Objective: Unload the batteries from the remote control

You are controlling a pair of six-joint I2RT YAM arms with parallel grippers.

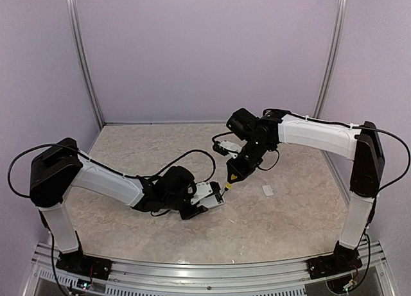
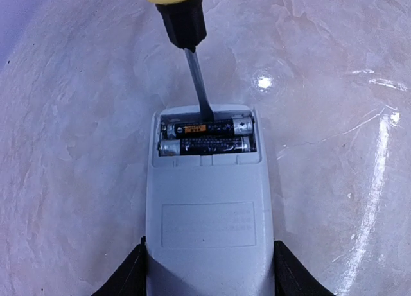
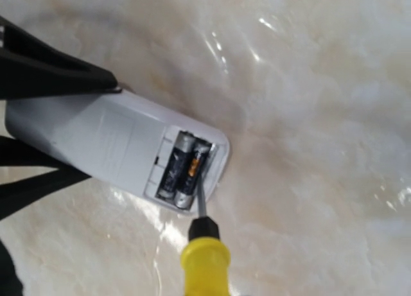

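Note:
The white remote control [image 2: 209,206] lies back-side up on the table, and my left gripper [image 2: 209,267] is shut on its near end, a black finger [image 2: 131,273] on each side. Its battery bay is uncovered, and two dark batteries [image 2: 205,137] lie side by side in it. A yellow-handled screwdriver [image 3: 205,264] has its blade tip in the bay, against the outer battery [image 3: 192,171]. My right gripper [image 1: 239,166] is shut on the screwdriver's handle [image 1: 229,180], angled down toward the remote control [image 1: 209,193]. Its own fingers do not show in the right wrist view.
A small white cover piece [image 1: 268,191] lies on the marbled tabletop [image 1: 160,142] to the right of the remote. Lilac walls close in the back and both sides. A black cable loops between the two arms [image 1: 192,156].

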